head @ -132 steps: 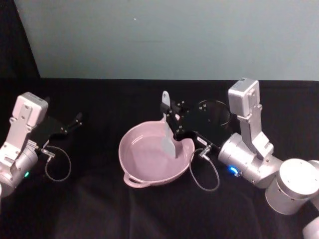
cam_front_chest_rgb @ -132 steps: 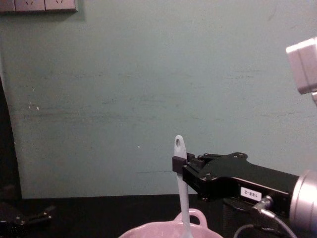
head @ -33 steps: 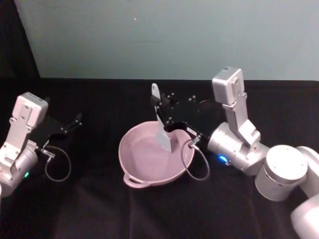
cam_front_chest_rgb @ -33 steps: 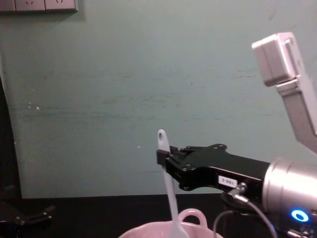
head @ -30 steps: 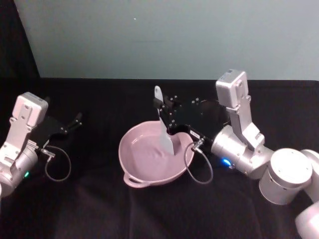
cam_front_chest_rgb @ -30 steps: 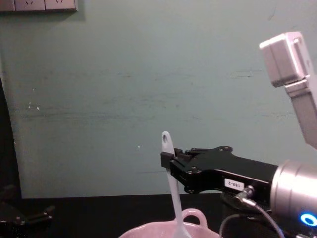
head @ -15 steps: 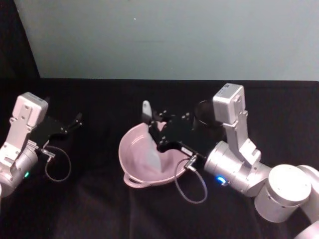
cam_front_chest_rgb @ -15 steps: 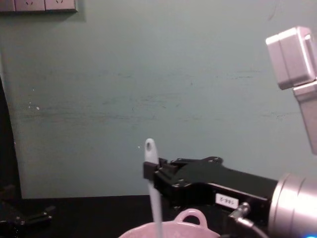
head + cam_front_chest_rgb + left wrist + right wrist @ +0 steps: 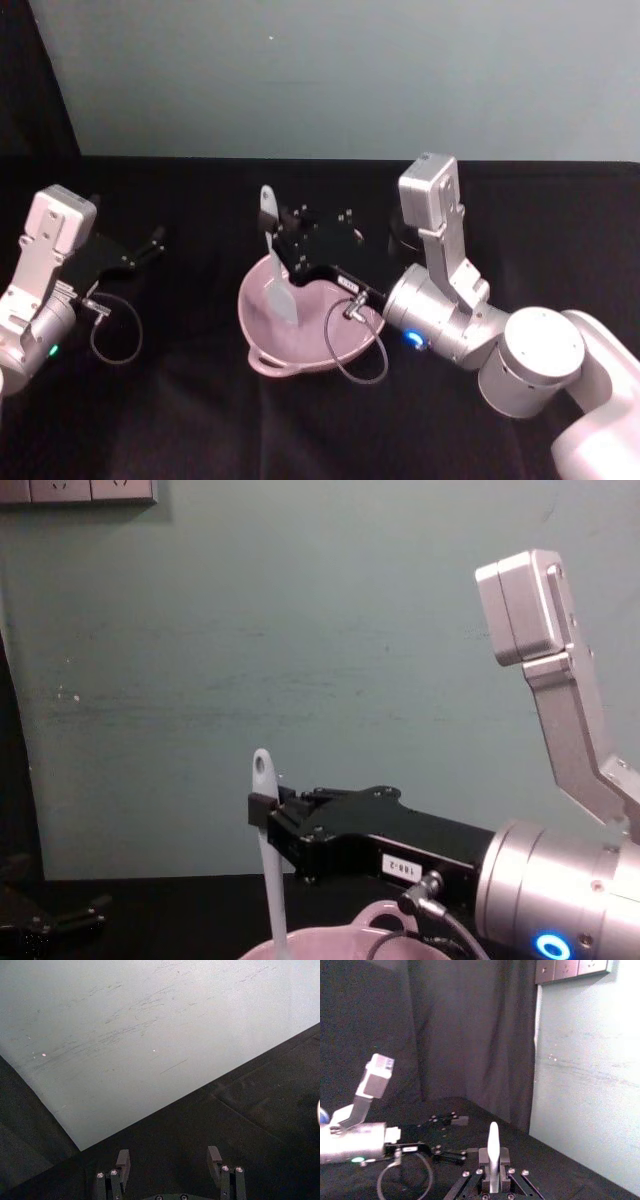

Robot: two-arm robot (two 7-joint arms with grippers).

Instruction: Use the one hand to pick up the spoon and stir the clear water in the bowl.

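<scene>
The pale pink bowl (image 9: 247, 312) sits mid-table, its loop handle (image 9: 375, 916) showing in the chest view. My right gripper (image 9: 277, 247) reaches over the bowl and is shut on the white spoon (image 9: 275, 262), gripping its handle below the oval hole. The spoon stands nearly upright, its flat blade down inside the left part of the bowl. From the chest, the spoon (image 9: 270, 870) rises out of the bowl with the right gripper (image 9: 262, 810) clamped on it. The right wrist view shows the handle tip (image 9: 493, 1146) between the fingers. My left gripper (image 9: 150, 243) is parked open at the far left.
A black mesh cup (image 9: 400, 236) stands behind the bowl, partly hidden by my right arm. A grey cable (image 9: 345, 345) loops from the right wrist over the bowl's near rim. The table is draped in black cloth, with a pale green wall behind.
My right gripper has swept leftward across the bowl with the spoon, moving the blade from the right side to the left side. The left arm has stayed still.
</scene>
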